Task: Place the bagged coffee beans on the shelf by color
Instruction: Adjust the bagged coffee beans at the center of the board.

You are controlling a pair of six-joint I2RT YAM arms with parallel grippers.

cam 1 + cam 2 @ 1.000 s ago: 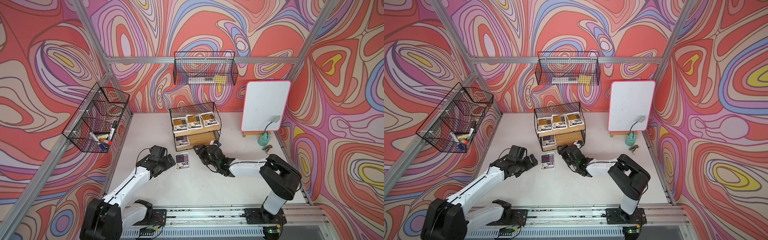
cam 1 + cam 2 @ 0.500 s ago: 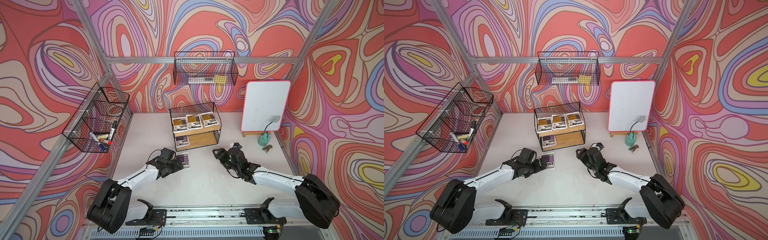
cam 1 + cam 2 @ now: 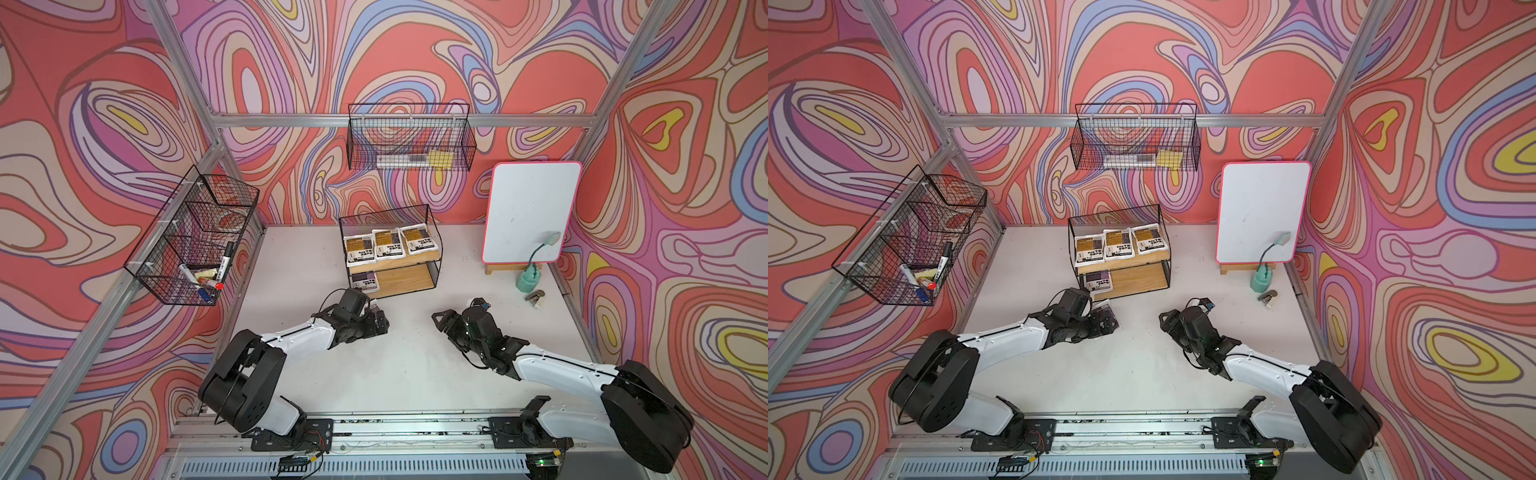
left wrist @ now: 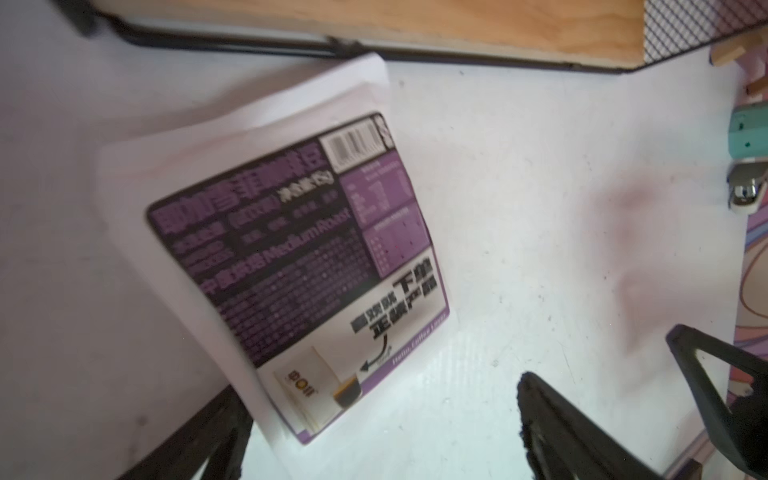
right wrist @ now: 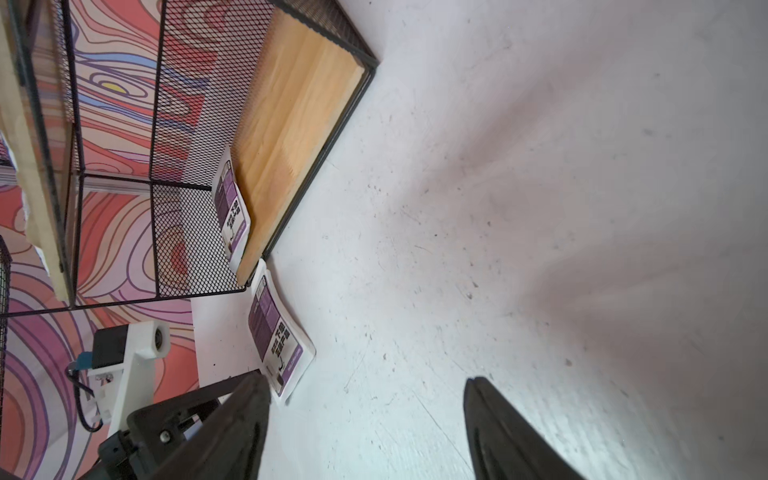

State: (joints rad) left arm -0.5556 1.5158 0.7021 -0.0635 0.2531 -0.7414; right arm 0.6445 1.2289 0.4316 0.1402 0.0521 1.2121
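A: In a top view, what's on the shelf [image 3: 409, 280]?
B: Three orange-brown pouches [image 3: 390, 245] up top, one purple pouch [image 3: 365, 282] below.
A: Left wrist?
B: The left end effector [image 4: 378, 390] is spread; the loose purple pouch [image 4: 299, 266] lies on the worktop [image 4: 540, 249], touching the shelf.
A: Right wrist?
B: The right end effector [image 5: 365, 380] is spread, empty.

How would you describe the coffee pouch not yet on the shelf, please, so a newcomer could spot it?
Find the two-tier wooden shelf by the back wall. On the table, at the front edge of its lower board, lies a white pouch. It alone is off the shelf, and its label is purple, unlike the three orange-brown pouches on top.
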